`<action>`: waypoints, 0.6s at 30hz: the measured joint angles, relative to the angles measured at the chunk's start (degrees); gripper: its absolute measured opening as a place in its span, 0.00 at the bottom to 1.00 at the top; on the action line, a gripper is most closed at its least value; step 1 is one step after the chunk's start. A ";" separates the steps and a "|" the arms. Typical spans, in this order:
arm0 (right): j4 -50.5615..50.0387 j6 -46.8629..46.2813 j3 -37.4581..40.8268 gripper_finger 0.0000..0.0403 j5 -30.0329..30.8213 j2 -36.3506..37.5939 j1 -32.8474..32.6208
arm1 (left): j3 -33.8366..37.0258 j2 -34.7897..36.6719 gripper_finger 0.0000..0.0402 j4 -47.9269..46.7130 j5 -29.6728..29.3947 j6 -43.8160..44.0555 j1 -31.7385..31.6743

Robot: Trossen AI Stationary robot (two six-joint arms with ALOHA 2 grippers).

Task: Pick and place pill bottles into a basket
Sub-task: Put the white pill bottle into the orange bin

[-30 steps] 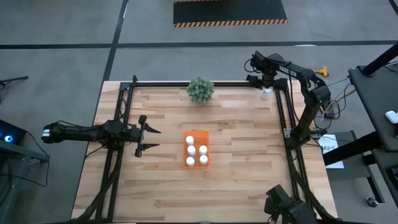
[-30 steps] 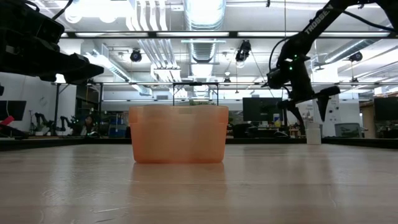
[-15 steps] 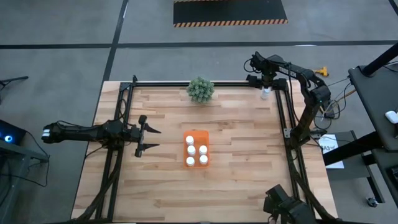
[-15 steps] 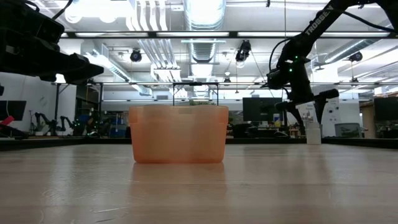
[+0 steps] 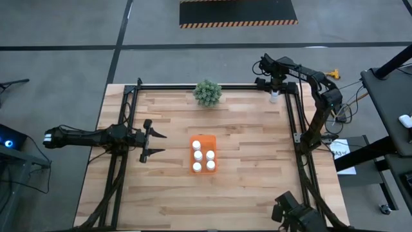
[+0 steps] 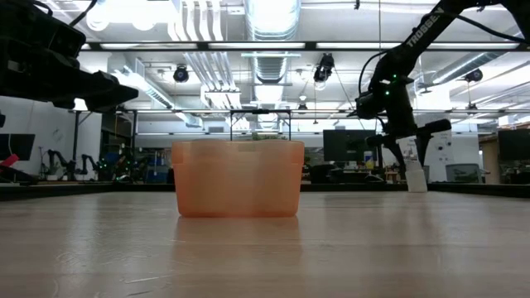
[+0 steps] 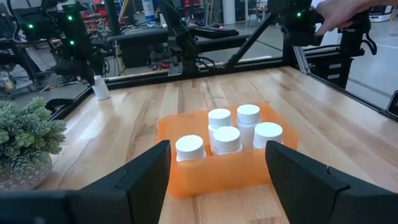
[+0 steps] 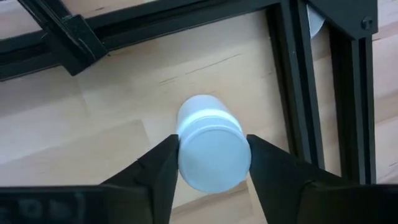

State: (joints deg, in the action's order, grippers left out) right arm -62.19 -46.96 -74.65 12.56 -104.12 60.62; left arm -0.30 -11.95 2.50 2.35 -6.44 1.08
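Note:
The orange basket (image 5: 204, 153) stands mid-table with several white-capped pill bottles (image 7: 227, 138) upright in it. One more pill bottle (image 8: 213, 152) stands tilted on its base at the table's far right corner (image 5: 275, 98), also seen in the low view (image 6: 416, 175). My right gripper (image 8: 211, 155) comes down over it, shut on its top. My left gripper (image 5: 156, 144) hovers open to the left of the basket, its fingers (image 7: 149, 174) pointing toward it and touching nothing. My right gripper pinches the lone pill bottle between its two fingers (image 8: 158, 168), on opposite sides of the cap end (image 8: 186, 155). The fingers come from above, pointing down. The bottle leans a little with its base on the table.
A small green plant (image 5: 207, 92) sits at the far edge, left of the right arm. Black frame rails (image 8: 292, 74) run close beside the corner bottle. A person's hand (image 7: 348, 12) shows beyond the table in the left wrist view. Bare wood lies around the basket.
My right gripper has shut from wide open onto the corner pill bottle, its fingers closing in on the top. The bottle has tipped a little.

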 joint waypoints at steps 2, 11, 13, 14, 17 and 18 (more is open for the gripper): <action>-0.11 0.08 0.00 0.40 -0.45 0.00 0.00 | 0.00 0.01 0.61 -0.02 0.02 -0.02 0.00; -0.57 2.43 -0.02 0.36 -1.83 0.02 -0.93 | 0.00 0.01 0.61 0.01 0.00 -0.02 0.00; -0.67 3.63 -0.12 0.36 -2.55 0.02 -1.84 | 0.00 0.01 0.61 -0.01 0.02 -0.02 0.00; -0.73 4.15 -0.14 0.36 -2.95 0.03 -2.41 | 0.00 0.02 0.61 -0.02 0.00 -0.02 0.01; -0.83 5.55 -0.17 0.36 -3.68 0.13 -4.81 | 0.00 -0.02 0.61 0.00 0.01 -0.02 0.00; -0.83 5.86 -0.17 0.36 -3.66 0.15 -5.92 | 0.00 0.01 0.61 -0.03 0.01 -0.02 0.00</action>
State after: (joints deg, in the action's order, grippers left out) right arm -63.02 -41.10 -74.83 8.91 -103.96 54.70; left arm -0.30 -11.94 2.47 2.36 -6.46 1.08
